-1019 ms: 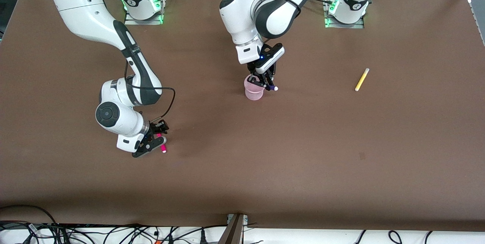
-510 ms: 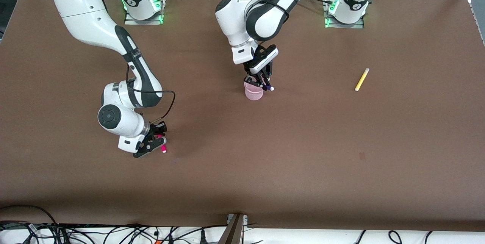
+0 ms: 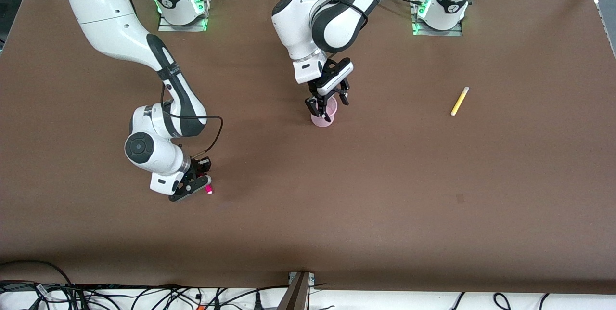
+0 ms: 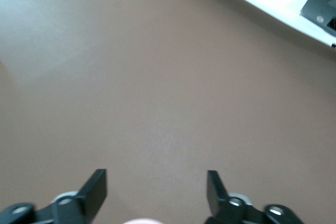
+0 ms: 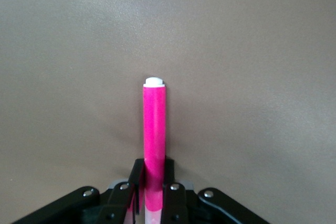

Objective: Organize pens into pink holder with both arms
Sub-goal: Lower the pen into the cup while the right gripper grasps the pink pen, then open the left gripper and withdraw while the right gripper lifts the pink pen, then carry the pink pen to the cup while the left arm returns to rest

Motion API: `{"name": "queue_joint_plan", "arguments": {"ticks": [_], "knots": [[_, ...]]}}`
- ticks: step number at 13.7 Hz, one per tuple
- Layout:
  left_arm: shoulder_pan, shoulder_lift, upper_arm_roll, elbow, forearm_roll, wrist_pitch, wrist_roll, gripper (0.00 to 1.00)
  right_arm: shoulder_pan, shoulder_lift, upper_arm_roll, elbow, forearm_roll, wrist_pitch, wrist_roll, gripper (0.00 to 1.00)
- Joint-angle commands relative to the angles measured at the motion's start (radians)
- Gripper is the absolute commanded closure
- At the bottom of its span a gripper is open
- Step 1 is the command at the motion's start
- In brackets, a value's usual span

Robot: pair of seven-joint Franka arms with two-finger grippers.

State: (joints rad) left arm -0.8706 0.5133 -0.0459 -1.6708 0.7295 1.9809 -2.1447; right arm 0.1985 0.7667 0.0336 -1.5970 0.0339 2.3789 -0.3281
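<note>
Down low, magenta pen (image 5: 155, 145) clamped between right gripper (image 5: 152, 195) fingers, cap outward.

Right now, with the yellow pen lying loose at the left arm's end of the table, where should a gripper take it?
Probably at mid-barrel, coming straight down. The yellow pen lies flat on the bare table, so its long sides look free. Turn the fingers across its length. The left gripper, open over the pink holder, is the closer one.
</note>
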Motion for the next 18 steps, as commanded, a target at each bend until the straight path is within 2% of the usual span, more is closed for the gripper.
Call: {"name": "queue_joint_plan", "arguments": {"ticks": [1,5,8,11,12,14,16,18], "knots": [[0.118,-0.091,-0.009,0.008,-0.037,-0.017,0.142,0.02,-0.004,-0.009,0.003,0.003,0.009,0.009,-0.032,1.0],[0.315,-0.154,-0.009,0.112,-0.299,-0.022,0.573,0.0,0.004,-0.081,0.008,-0.001,0.009,-0.001,-0.068,1.0],[0.479,-0.211,-0.009,0.125,-0.431,-0.022,0.867,0.0,0.004,-0.197,0.064,-0.05,0.012,-0.027,-0.121,1.0],[0.646,-0.24,-0.009,0.125,-0.585,-0.024,1.252,0.0,0.002,-0.358,0.167,-0.177,0.075,-0.011,-0.121,1.0],[0.682,-0.246,-0.009,0.125,-0.616,-0.04,1.376,0.0,0.002,-0.395,0.201,-0.198,0.11,-0.006,-0.123,1.0],[0.735,-0.249,-0.009,0.125,-0.634,-0.095,1.602,0.0,0.002,-0.437,0.268,-0.208,0.124,0.006,-0.123,1.0],[0.772,-0.249,-0.009,0.12,-0.636,-0.149,1.759,0.0,0.002,-0.448,0.342,-0.247,0.124,0.11,-0.121,1.0],[0.804,-0.26,-0.009,0.105,-0.651,-0.166,1.871,0.0,0.002,-0.437,0.403,-0.313,0.124,0.288,-0.121,1.0]]}}
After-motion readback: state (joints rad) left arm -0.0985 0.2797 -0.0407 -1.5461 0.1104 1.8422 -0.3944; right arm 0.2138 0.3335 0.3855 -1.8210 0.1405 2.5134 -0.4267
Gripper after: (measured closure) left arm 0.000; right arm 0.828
